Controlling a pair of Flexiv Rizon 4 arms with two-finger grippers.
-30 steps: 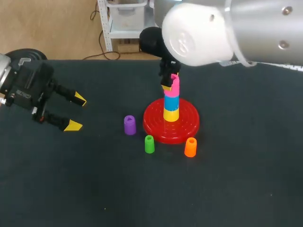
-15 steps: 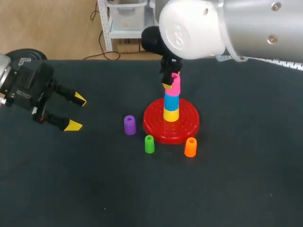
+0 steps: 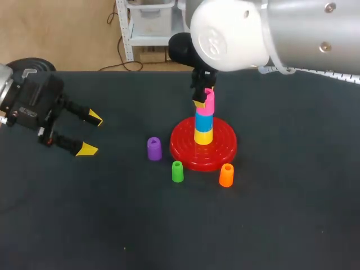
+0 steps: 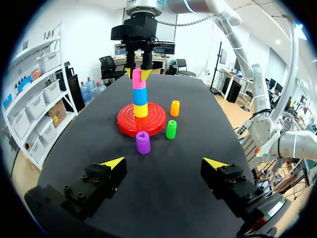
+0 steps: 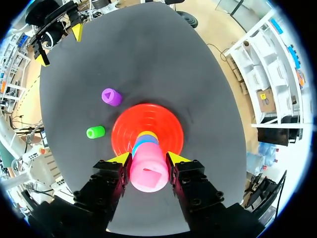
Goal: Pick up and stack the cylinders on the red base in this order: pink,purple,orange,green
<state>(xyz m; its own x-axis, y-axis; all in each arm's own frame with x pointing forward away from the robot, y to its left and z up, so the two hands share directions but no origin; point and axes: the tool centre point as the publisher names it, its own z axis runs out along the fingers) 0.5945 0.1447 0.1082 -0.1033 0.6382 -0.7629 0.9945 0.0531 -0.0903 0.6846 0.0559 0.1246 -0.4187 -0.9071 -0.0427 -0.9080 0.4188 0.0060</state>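
Over the red base [image 3: 222, 147], your right gripper [image 5: 148, 158] points straight down, clasping the pink cylinder [image 5: 147, 174]; your left gripper [image 4: 164, 162] hangs wide open.

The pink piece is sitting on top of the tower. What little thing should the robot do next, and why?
Probably keep the right gripper closed, line the piece up and press it down. It pinches the pink cylinder from both sides, and the cylinder doesn't yet look fully seated on the blue cylinder above the red base, so it still needs holding.
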